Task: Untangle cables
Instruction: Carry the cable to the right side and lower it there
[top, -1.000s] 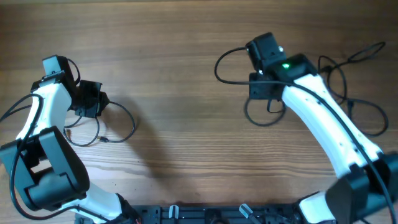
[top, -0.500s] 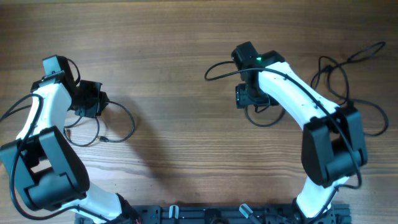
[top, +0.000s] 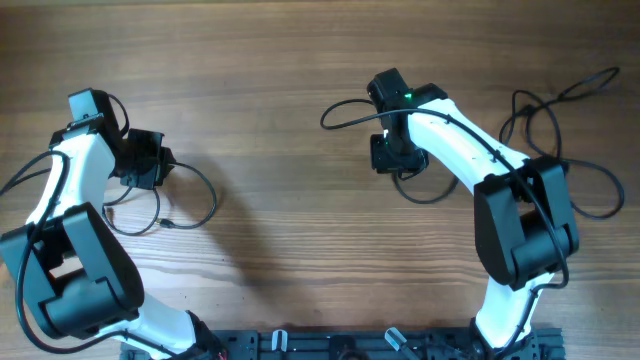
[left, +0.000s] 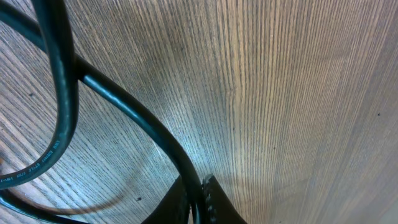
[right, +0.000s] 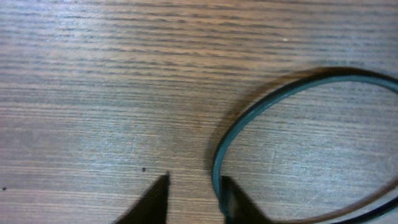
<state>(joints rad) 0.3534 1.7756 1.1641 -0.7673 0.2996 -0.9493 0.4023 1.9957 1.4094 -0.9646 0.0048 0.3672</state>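
Overhead view of a wooden tabletop (top: 290, 60), with two white robot arms reaching in from the bottom edge.

At the left of the frame, the left tool (top: 150, 162) sits low over the left cable (top: 212, 195). This is a thin black cord that loops out toward the centre and curls back to a loose end (top: 170, 226) lying on the wood. In the left wrist close-up, the left tool (left: 199, 200) is closed tight on the left cable (left: 130, 118). The cord runs from the upper left of that frame down into the pinched fingertips. Another stretch of black cord crosses over it at the upper left.

Right of centre, the right tool (top: 388, 155) points down at the right cable (top: 335, 105). One loop arcs out to the left of the tool, and a smaller loop lies just below it. The tangled cables (top: 560, 140) lie in loose curves at the far right of the frame, partly under the right arm.

In the right wrist close-up, the right tool (right: 194, 196) stands narrowly apart at the bottom edge, with bare wood between its dark fingertips. A curve of the right cable (right: 249, 118) lies flat on the wood. It runs down beside the inner edge of the right-hand fingertip and is not pinched. Whether it touches that fingertip cannot be told.
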